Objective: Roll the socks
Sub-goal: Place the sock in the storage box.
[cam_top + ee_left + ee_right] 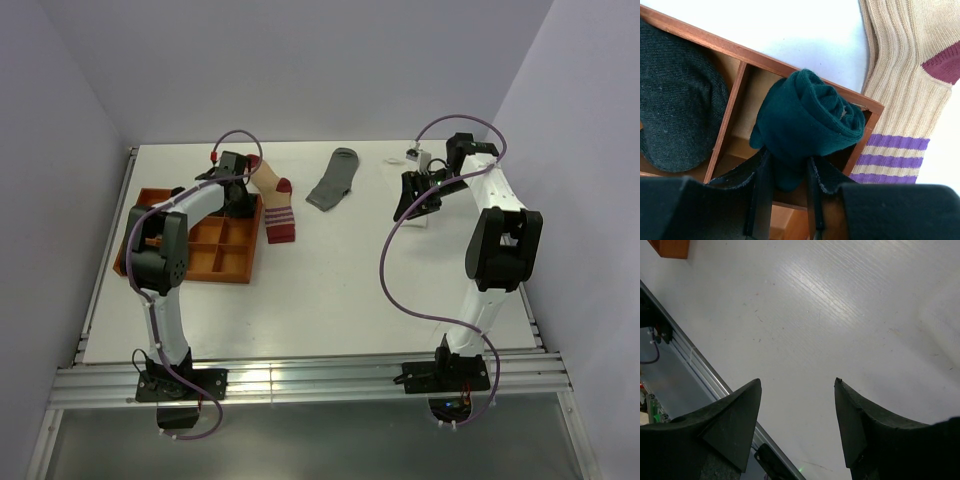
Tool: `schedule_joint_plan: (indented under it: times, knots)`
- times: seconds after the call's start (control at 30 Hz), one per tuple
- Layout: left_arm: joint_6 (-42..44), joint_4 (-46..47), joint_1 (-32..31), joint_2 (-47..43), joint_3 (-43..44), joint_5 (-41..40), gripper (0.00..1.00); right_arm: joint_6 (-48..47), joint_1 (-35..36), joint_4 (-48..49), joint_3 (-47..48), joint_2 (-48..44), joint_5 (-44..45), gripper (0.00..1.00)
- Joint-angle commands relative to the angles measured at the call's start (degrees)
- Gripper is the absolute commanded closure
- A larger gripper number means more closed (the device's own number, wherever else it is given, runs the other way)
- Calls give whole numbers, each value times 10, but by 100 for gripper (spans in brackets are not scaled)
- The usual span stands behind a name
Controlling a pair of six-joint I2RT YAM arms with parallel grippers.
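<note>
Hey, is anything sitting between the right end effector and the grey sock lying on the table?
Nothing visible does. From the top camera, only bare table lies between the open right end effector and the grey sock.

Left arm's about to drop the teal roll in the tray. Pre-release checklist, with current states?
1. Left pincer shut on teal sock roll: ok.
2. Roll holds together, no loose end showing: ok.
3. Roll over a tray compartment, not the table: ok.
4. Roll seated on the compartment floor: cannot tell; it overlaps the far rim in the left wrist view.
5. Black sock roll in the neighbouring compartment, apart from the teal one: ok.
6. Right pincer open, empty, over bare table: ok.
</note>
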Motion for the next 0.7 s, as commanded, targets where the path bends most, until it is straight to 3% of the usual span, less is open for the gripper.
schedule_joint_plan:
  times: [0.0,0.2,0.4,0.67]
  knots:
    - [-24,-13,3,34,-17,56,97,-9,4,8,-6,0,-2,33]
    - [-23,-10,5,23,-12,47,70,-12,4,6,-6,4,0,33]
    - [-8,-33,7,11,14,22,57,-14,4,6,-4,7,-2,33]
    - [15,-42,7,-19,23,6,50,-15,5,1,1,4,0,33]
